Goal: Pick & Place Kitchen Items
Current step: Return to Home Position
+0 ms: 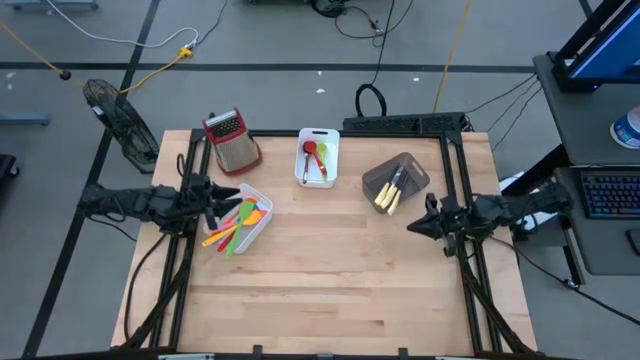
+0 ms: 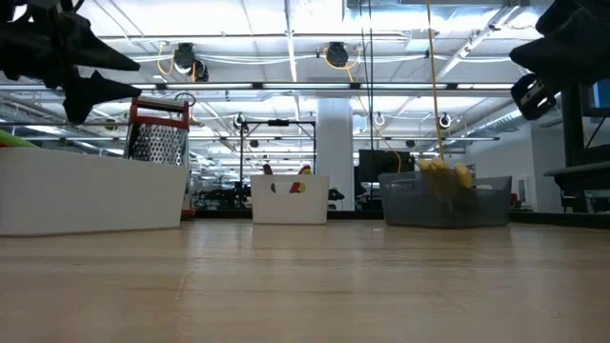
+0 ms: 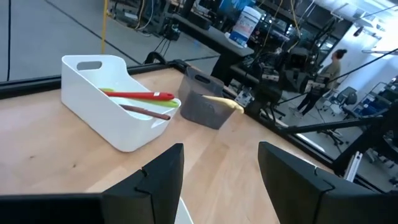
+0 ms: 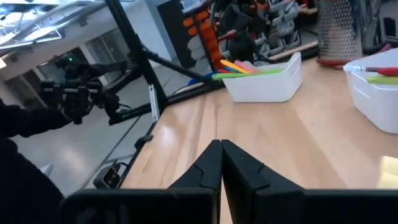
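Several colourful utensils [image 1: 238, 222] lie in a white bin [image 1: 262, 225] at the table's left, their ends sticking out over its near rim. Red and green utensils [image 1: 313, 155] lie in a second white bin [image 1: 333, 140] at the far middle. Yellow and cream utensils [image 1: 390, 193] rest in a grey bin [image 1: 408, 165]. My left gripper [image 1: 226, 194] hovers open and empty over the left bin's far end. My right gripper [image 1: 414, 226] is shut and empty, above bare table near the grey bin. The left wrist view shows the red utensil [image 3: 140, 95] in the middle bin.
A metal box grater [image 1: 232, 140] with a red handle stands at the far left, behind the left bin. Bare wooden table [image 1: 330, 290] stretches across the middle and near side. A person [image 3: 329, 68] stands far off in the room beyond the table.
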